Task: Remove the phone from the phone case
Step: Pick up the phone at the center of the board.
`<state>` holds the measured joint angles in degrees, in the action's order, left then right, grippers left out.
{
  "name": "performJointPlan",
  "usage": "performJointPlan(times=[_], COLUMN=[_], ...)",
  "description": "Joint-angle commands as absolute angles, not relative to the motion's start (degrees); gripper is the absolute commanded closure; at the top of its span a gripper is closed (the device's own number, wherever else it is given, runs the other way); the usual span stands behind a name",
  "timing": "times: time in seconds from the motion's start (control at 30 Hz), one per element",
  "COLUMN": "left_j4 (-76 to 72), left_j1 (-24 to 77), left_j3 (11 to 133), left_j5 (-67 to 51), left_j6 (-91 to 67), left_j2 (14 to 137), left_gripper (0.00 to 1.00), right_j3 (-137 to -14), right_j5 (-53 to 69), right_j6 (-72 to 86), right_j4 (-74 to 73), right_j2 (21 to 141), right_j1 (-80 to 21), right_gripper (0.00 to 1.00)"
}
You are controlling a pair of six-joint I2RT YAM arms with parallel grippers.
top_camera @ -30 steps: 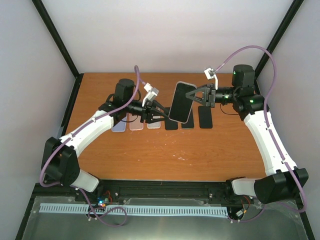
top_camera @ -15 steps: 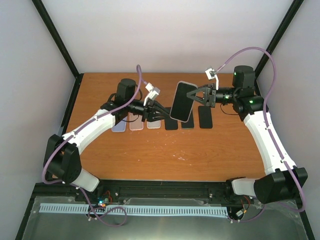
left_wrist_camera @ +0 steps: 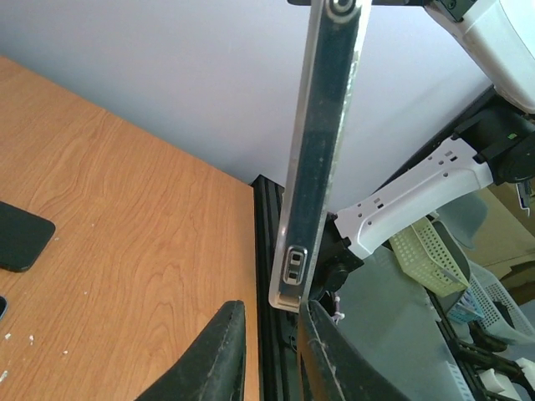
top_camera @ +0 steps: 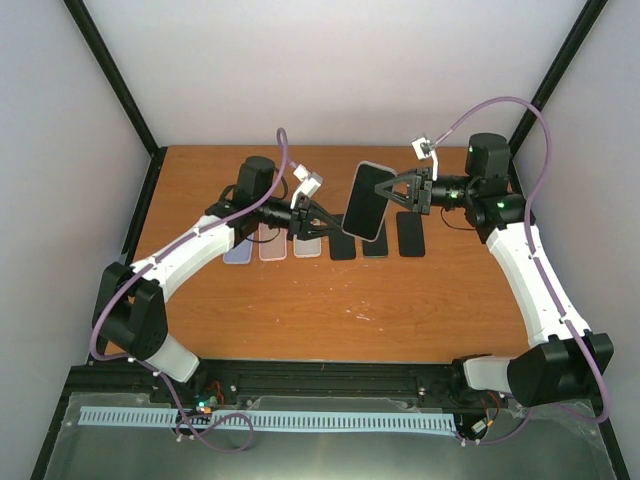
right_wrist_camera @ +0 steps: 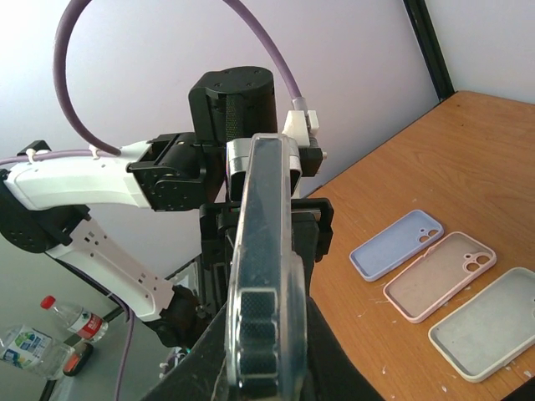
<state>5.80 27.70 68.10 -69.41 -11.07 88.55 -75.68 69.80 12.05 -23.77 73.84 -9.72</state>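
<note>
Nearest me, the spare cases (top_camera: 272, 248) are lying in a row on the table (top_camera: 330, 300). The phone (top_camera: 365, 200) is hanging in the air just over the right half of that row, so anything that slips is landing among them.

I am worrying about two things. The left gripper (left_wrist_camera: 269, 313) is sitting with its fingers nearly together at the phone's near corner. I cannot tell whether they are pinching the rim of the case (left_wrist_camera: 322, 142) or only flanking it. If they are catching phone and case together, a pull is peeling nothing and is only fighting the other arm. If they are biting just a sliver of rim, it is likely slipping free.

Beyond it, the right gripper (top_camera: 380, 190) is clenched on the phone from its right long edge. That is a hold on a smooth, narrow edge, and a sideways tug may be twisting it loose.

The phone is showing its dark broad face toward the overhead camera. Its long axis is running near to far, with the far end leaning slightly right. The left wrist camera is seeing it edge-on.
</note>
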Motion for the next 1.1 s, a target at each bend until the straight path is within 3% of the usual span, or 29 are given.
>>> performJointPlan(times=[0.0, 0.57, 0.8, 1.07], left_j4=[4.68, 6.51, -3.74, -4.03], left_j1=[26.29, 22.37, 22.15, 22.14], left_j3=[70.12, 68.62, 64.54, 63.84], left_j5=[-59.19, -50.07, -67.89, -74.49], left_j6=[-13.42, -14.38, -17.24, -16.04], left_j2=[91.67, 91.69, 85.74, 81.35], left_gripper=[0.81, 0.84, 0.62, 0.45], right_j3=[-75.56, -76.44, -77.08, -77.31], right_j5=[83.53, 82.83, 81.15, 78.5], right_j6=[17.78, 17.67, 17.1, 19.29], right_j4=[-22.76, -22.68, -23.06, -20.72], right_j2=[70.31, 70.93, 71.2, 71.54], right_j1=[-11.66, -11.26, -9.23, -7.53], right_gripper=[0.97, 0.97, 0.97, 0.97])
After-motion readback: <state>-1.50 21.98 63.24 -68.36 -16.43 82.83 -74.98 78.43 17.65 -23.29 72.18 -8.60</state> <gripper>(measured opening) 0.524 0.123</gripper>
